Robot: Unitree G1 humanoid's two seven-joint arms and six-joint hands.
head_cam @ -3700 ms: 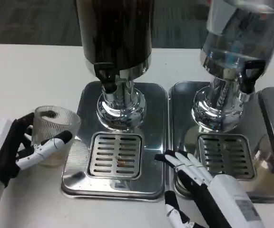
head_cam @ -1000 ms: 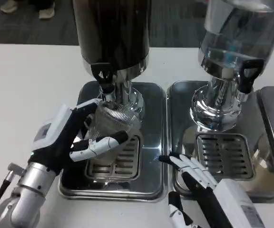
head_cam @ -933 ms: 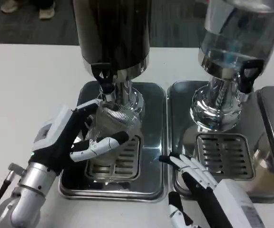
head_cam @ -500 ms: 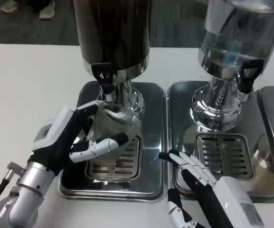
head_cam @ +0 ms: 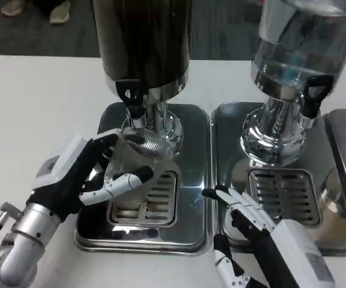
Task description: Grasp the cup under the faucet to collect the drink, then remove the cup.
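**Cup at the spout, nothing poured yet**

The dark dispenser [head_cam: 143, 42] stands at twelve o'clock from me, on its steel drip tray [head_cam: 194, 126]. At one to two o'clock is a clear dispenser [head_cam: 305, 42], holding what looks like water, on a tray of its own. These two are the big fixtures, and the first one is where my work lies.

My left hand [head_cam: 80, 177] is wrapped around the ribbed clear cup [head_cam: 134, 157], thumb on its near side and fingers behind. The cup is tilted, its mouth leaning toward twelve o'clock, and its rim sits just below the black faucet [head_cam: 132, 99] of the dark dispenser. It hangs over the slotted grate [head_cam: 155, 204], and I cannot tell whether its base touches the grate or is lifted off it.

My right hand [head_cam: 251, 222] lies at four o'clock from the cup, near the front of the neighbouring tray, fingers stretched out and apart, holding nothing.

As I judge it, the grasp and the placing under the spout are done. I see no liquid in the cup and no stream from the faucet, so the filling appears not to have begun. Left to do: level the cup, work the tap, collect the drink, then take the cup away from the tray.
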